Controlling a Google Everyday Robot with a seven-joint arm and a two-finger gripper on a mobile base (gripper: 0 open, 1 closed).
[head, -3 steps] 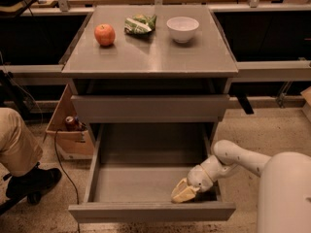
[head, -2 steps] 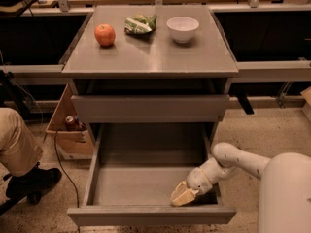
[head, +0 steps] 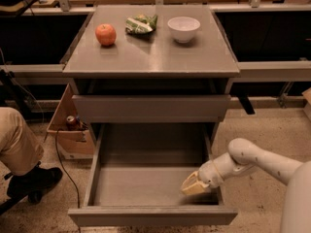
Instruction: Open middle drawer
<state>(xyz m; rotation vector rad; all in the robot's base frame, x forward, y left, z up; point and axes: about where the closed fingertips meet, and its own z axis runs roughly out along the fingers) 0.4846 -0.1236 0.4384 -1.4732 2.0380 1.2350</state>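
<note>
The middle drawer (head: 146,216) stands pulled far out past the tabletop's (head: 150,52) front edge, its front running left to right, with the claw (head: 197,186) inside it, just behind that front, below the front right corner; its grip I cannot tell.

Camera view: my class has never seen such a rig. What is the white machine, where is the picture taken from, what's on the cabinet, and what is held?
The white arm belongs to a mobile robot. One camera looks down at the cabinet's front. On the cabinet top sit an apple, a green packet and a white bowl. The middle drawer is pulled out; the gripper is inside, near its right front corner. Whether it holds anything cannot be told.
</note>
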